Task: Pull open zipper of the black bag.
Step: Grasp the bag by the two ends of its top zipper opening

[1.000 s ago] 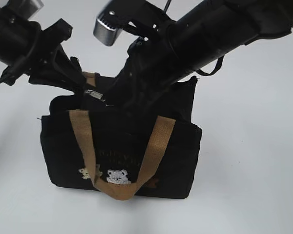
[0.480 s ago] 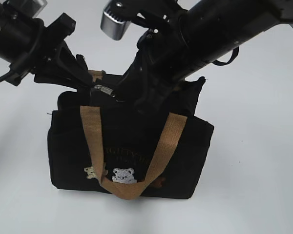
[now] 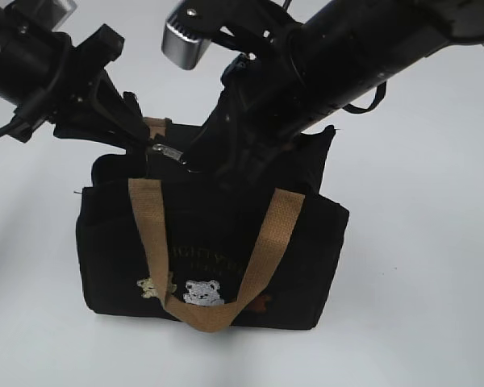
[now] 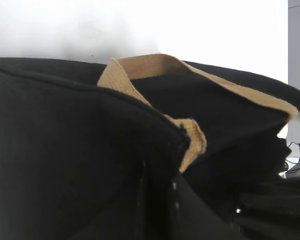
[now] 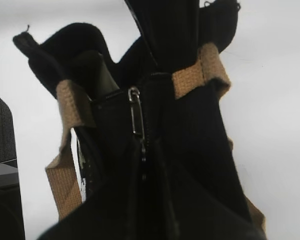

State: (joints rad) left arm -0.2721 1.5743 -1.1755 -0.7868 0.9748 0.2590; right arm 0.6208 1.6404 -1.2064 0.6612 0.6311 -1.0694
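Note:
The black bag (image 3: pixel 218 250) stands on the white table, with tan handles (image 3: pixel 266 242) and small bear patches (image 3: pixel 203 292) on its front. The zipper runs along its top edge, and its silver pull tab (image 3: pixel 168 151) (image 5: pixel 135 116) sits near the left end. My right gripper (image 3: pixel 192 161) (image 5: pixel 144 152) reaches down from the upper right and is shut on the tab's lower end. From the left comes my left gripper (image 3: pixel 137 143) (image 4: pixel 160 195), shut on the bag's black fabric at the top left end, beside the rear tan handle (image 4: pixel 150 67). Both sets of fingertips are dark against the fabric.
Bare white table (image 3: pixel 419 242) surrounds the bag on all sides. The two black arms (image 3: pixel 363 48) reach in above the bag's rear half and hide part of it. A silver camera housing (image 3: pixel 184 40) sits on the right arm.
The bag and both grippers have shifted a little to the right and slightly up over the last second. Both grips look unchanged.

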